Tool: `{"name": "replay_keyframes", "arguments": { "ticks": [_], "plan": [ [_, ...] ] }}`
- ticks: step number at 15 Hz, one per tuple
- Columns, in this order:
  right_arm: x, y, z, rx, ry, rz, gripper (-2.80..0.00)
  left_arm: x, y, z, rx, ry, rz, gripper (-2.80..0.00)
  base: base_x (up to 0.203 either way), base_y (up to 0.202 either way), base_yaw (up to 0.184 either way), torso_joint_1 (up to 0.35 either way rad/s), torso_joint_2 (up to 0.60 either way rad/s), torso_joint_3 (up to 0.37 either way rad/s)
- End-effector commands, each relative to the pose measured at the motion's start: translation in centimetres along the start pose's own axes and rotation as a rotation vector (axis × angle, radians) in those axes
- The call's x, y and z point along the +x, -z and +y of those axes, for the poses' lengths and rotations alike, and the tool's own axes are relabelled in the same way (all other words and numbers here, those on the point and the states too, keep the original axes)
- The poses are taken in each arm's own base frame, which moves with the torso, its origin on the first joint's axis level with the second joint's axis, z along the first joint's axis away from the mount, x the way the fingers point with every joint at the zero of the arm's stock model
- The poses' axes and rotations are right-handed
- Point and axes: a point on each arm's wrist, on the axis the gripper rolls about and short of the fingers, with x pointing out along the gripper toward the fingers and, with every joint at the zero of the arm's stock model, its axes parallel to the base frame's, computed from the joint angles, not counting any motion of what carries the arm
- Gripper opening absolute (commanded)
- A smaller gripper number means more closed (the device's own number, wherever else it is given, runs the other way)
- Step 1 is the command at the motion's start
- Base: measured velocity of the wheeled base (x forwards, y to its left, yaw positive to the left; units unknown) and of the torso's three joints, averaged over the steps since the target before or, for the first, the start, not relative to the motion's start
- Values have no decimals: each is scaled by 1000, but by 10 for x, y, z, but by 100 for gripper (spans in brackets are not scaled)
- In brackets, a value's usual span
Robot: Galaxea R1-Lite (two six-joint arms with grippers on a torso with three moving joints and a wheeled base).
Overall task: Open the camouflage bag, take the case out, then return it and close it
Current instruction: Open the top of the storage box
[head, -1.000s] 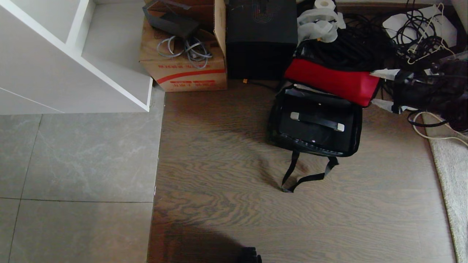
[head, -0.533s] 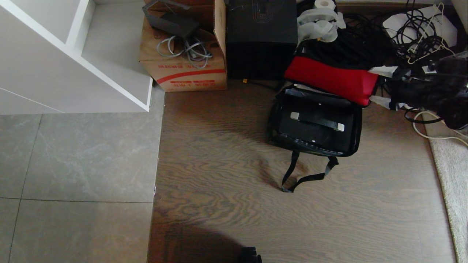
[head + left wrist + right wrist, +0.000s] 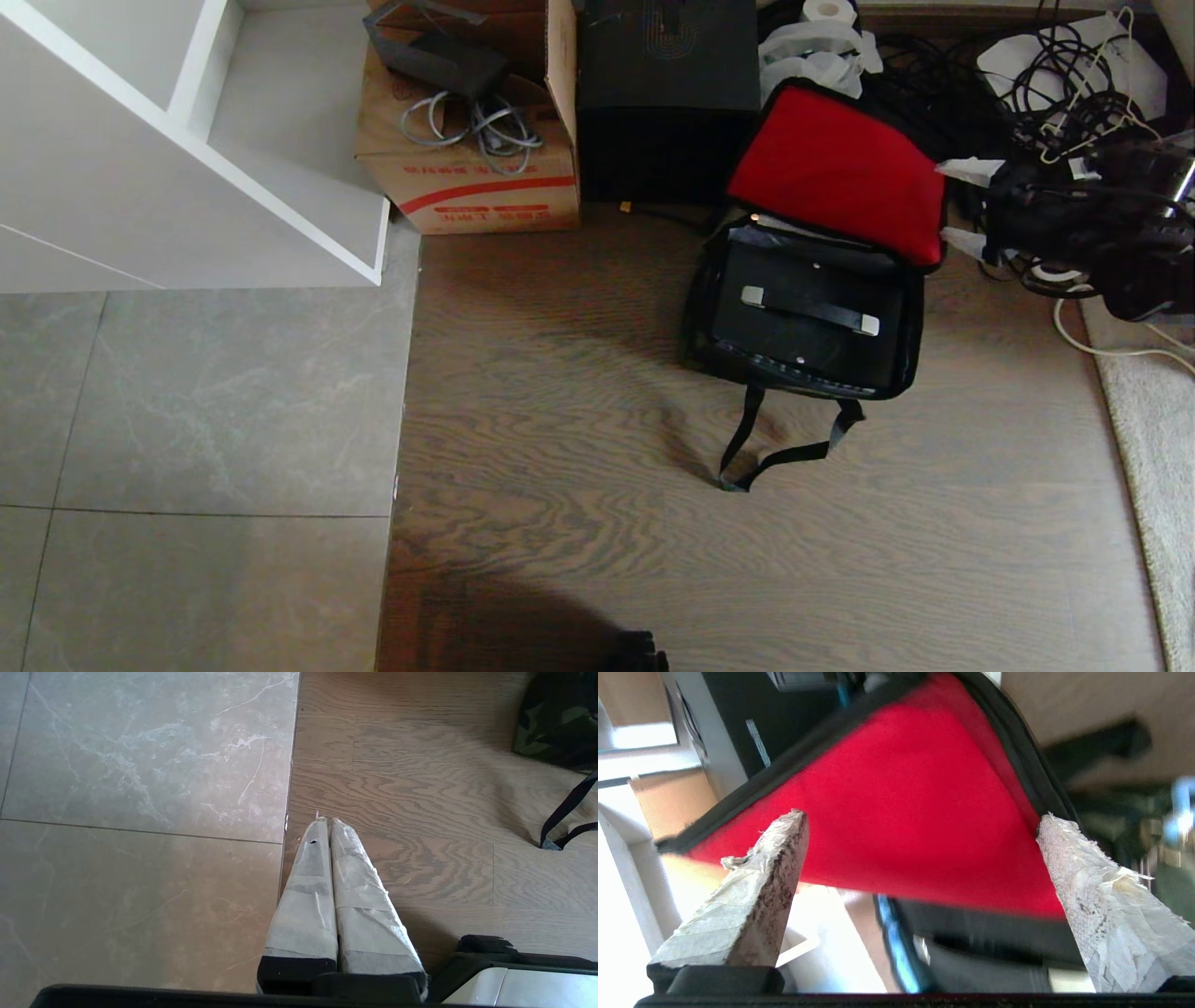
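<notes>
A: Arm pose, entry one. Right arm [image 3: 1092,224] reaches in at the right side of the head view, a dark mass over the cable clutter, level with the raised flap. Left gripper [image 3: 325,820] hangs low over the seam where grey tile [image 3: 140,788] meets wood floor [image 3: 420,812], pointing at bare floor.

B: Surroundings?

A: Camouflage bag [image 3: 700,317] sits on the wood floor, mouth up, its red-lined flap [image 3: 836,173] standing up and tilted back toward the tall black box [image 3: 667,93]. The case [image 3: 808,322] lies inside the bag, bar handle [image 3: 810,310] on top. The strap [image 3: 775,448] trails on the floor in front. Cardboard carton [image 3: 467,140] with grey cords stands left of the black box; white shelf unit [image 3: 187,140] far left; pale rug [image 3: 1158,448] at the right edge; tangled cables [image 3: 1064,84] behind.

B: End effectors?

A: Right gripper [image 3: 920,821]: taped fingers [image 3: 756,882] spread wide, red lining filling the space between them. One fingertip sits at the flap's black edging; actual contact cannot be told. Nothing clamped. Left gripper: taped fingers pressed together, empty.
</notes>
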Motion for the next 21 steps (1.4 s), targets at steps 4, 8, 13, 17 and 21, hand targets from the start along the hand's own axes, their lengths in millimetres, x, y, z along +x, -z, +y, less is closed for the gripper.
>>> {"name": "replay_keyframes", "arguments": {
  "ticks": [4,8,13,17,21],
  "plan": [
    [18,-7,-14,-45,-47,-57,0,1,3,0,-1,-2,8,-280,0,0,0,0,0,0],
    [23,-6,-23,-86,-93,-86,0,1,3,0,-1,-1,8,-280,0,0,0,0,0,0],
    [30,0,-40,-82,-89,-80,0,1,3,0,-1,-2,10,-280,0,0,0,0,0,0],
    [37,8,-47,-131,-160,-100,0,1,3,0,-1,-1,8,-280,0,0,0,0,0,0],
    [33,2,-34,-120,-160,-105,0,1,3,0,-1,-1,8,-280,0,0,0,0,0,0]
  ]
}}
